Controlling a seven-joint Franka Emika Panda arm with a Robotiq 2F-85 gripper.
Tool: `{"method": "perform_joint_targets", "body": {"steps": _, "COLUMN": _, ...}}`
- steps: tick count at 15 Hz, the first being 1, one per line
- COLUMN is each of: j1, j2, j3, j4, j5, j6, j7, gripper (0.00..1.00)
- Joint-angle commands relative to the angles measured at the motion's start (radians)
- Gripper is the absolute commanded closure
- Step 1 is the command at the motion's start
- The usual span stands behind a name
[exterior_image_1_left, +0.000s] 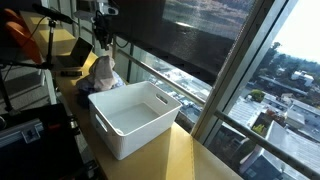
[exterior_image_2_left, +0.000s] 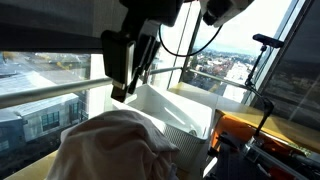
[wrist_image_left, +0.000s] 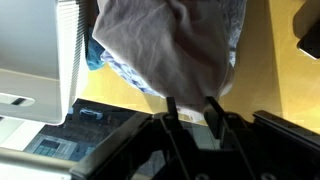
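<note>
Claw (exterior_image_2_left: 128, 92) hovers partly open and empty just above the crumpled grey-white cloth heap (exterior_image_2_left: 115, 145), just left of the white plastic tub (exterior_image_1_left: 135, 120); rising straight should avoid snagging folds.

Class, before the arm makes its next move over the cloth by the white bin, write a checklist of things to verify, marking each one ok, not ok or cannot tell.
1. Jaws free of the cloth: ok. In the wrist view they stand apart with nothing between them.
2. Jaws above the cloth: ok. In an exterior view they hang just over the heap.
3. Cloth outside the white bin: ok. It is heaped on the table beside the bin.
4. Bin empty: ok. Nothing shows inside it.
5. Cloth is a single piece: cannot tell. Blue patterned fabric shows at its edge in the wrist view.
</note>
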Motion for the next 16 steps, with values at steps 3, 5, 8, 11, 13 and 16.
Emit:
{"method": "perform_joint_targets", "body": {"steps": 3, "j1": -0.029, "j2": -0.127, "j3": -0.078, "j4": -0.033, "j5": 0.008, "j6": -0.09, "j7": 0.008, "gripper": 0.19}}
{"method": "perform_joint_targets", "body": {"steps": 5, "j1": -0.066, "j2": -0.168, "j3": -0.111, "j4": -0.07, "j5": 0.003, "j6": -0.102, "j7": 0.002, "gripper": 0.04}}
{"method": "perform_joint_targets", "body": {"steps": 8, "j1": -0.134, "j2": -0.216, "j3": -0.161, "j4": -0.172, "j5": -0.015, "j6": -0.091, "j7": 0.002, "gripper": 0.0}}
{"method": "perform_joint_targets", "body": {"steps": 11, "j1": -0.199, "j2": -0.228, "j3": -0.204, "j4": -0.28, "j5": -0.014, "j6": -0.07, "j7": 0.002, "gripper": 0.0}}
{"method": "perform_joint_targets", "body": {"steps": 13, "j1": -0.232, "j2": -0.213, "j3": -0.228, "j4": -0.342, "j5": -0.013, "j6": -0.042, "j7": 0.008, "gripper": 0.0}}
{"method": "perform_joint_targets", "body": {"steps": 16, "j1": -0.269, "j2": -0.19, "j3": -0.258, "j4": -0.411, "j5": -0.005, "j6": 0.0, "j7": 0.008, "gripper": 0.0}}
